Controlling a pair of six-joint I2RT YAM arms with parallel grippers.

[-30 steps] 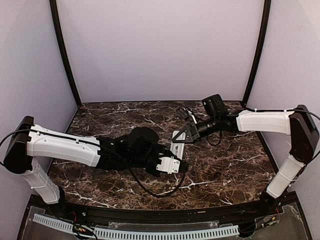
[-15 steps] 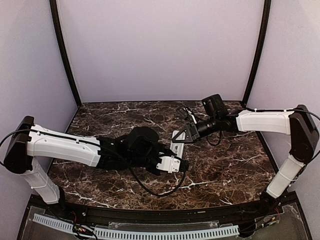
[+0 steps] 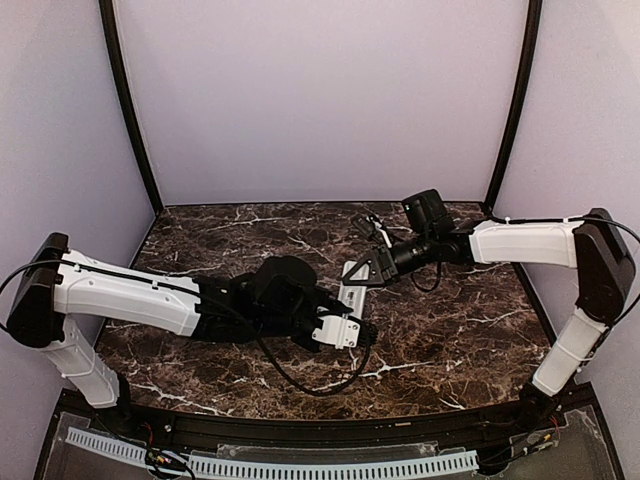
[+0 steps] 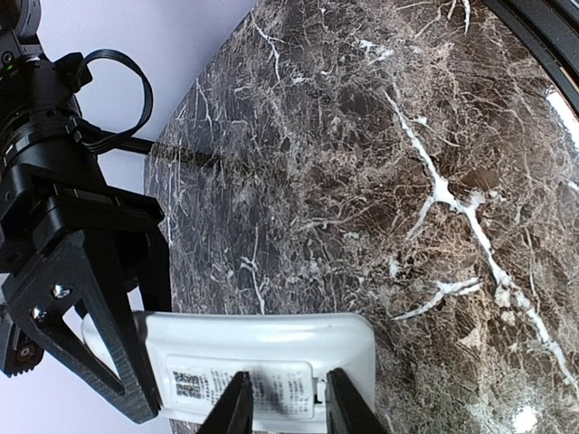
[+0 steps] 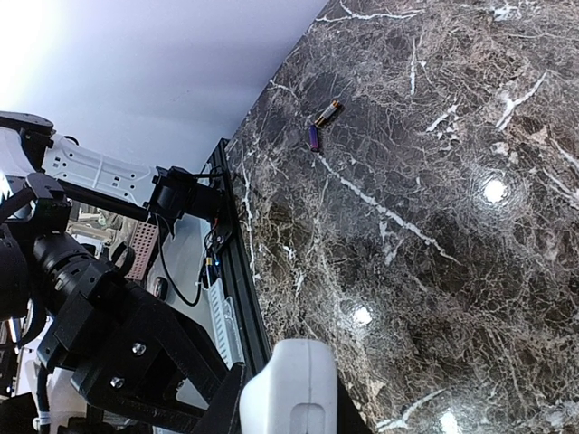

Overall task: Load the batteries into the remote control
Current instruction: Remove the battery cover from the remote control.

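While my right gripper (image 5: 288, 411) pinches the remote control (image 4: 271, 339) endwise, I cannot tell the left gripper (image 4: 282, 411) hold; pushing could twist it free.

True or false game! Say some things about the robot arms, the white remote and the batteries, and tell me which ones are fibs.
1. The right gripper is clamped on one end of the remote control. True.
2. The remote control is black. False: it is white.
3. Two batteries lie loose on the table. True.
4. The left gripper has its fingers over the remote control's labelled side. True.
5. The left gripper holds a battery. False: only the remote control's label shows between its fingers, and both batteries lie on the table.
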